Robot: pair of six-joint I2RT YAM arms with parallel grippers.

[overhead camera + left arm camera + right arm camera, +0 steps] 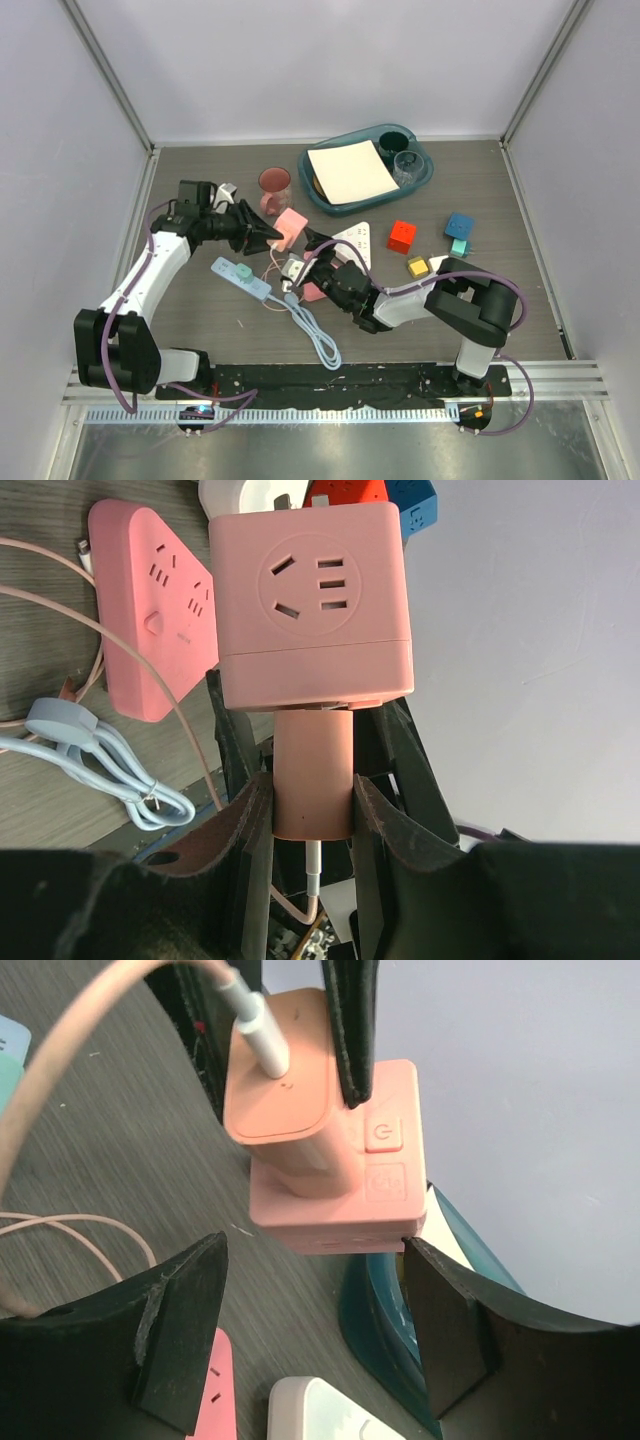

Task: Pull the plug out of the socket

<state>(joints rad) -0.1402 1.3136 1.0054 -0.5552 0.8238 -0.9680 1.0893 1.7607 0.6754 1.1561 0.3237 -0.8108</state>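
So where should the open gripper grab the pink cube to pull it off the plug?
Grab the pink cube by two flat opposite sides, with the right gripper coming from the near right in the top view. The left gripper pinches the narrow plug sticking out of one face, so the boxy cube is the free part. Its parallel faces probably suit open jaws.

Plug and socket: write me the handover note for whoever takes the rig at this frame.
Left tool: shut on the pink oblong plug, clamping its body.
Right tool: open, a finger on either side of the pink cube socket, not closed on it.
Where things are: the plug is seated in the cube, and the cube hangs from the left tool's grip on the plug.
Done: plug gripped, right tool lined up on the cube.
Left: close the right tool on the cube, then pull the two apart.
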